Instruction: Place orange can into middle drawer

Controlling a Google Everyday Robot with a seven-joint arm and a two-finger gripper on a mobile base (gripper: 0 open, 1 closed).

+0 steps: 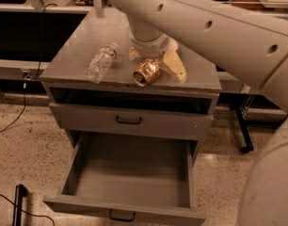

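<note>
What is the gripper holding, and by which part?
Cannot tell: the gripper is around the orange can lying on the cabinet top, but contact is unclear.

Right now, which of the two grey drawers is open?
The lower one, the middle drawer, pulled out; the upper drawer is shut. The claw is by the orange can above.

My gripper (156, 66) sits low over the grey cabinet top (83, 46), its tan fingers (174, 66) spread wide on either side of the orange can (147, 72), which lies on its side. A clear bottle (101, 62) lies nearby. Below, the middle drawer (87, 207) stands pulled out, and the upper drawer (87, 119) is closed.
</note>
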